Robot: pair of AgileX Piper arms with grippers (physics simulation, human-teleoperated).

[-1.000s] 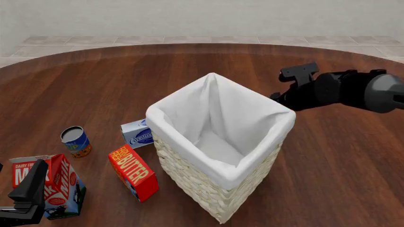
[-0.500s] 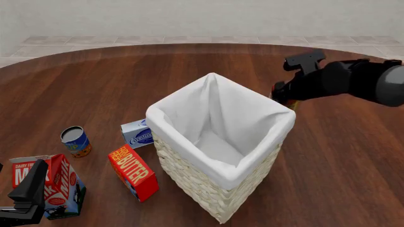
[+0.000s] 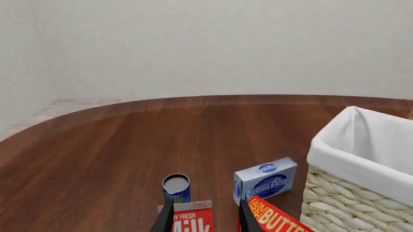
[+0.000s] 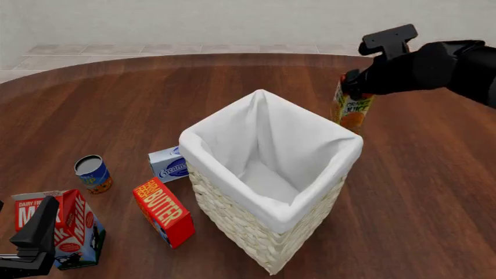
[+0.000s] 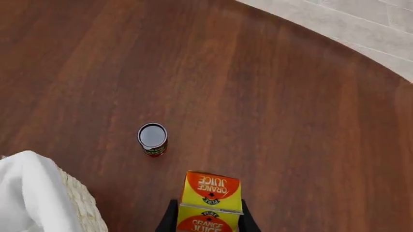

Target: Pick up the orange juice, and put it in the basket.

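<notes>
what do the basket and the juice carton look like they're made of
The basket: cream woven wicker, judging by its braided, matte wall, with a white cloth liner folded over the rim. The orange juice: probably printed paperboard, smooth, with flat panels and crisp edges.

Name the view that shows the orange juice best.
The right wrist view: the orange juice fills the foreground between the right gripper's fingers, lettering readable. The front view shows it small, partly behind the gripper. The left wrist view misses it.
</notes>
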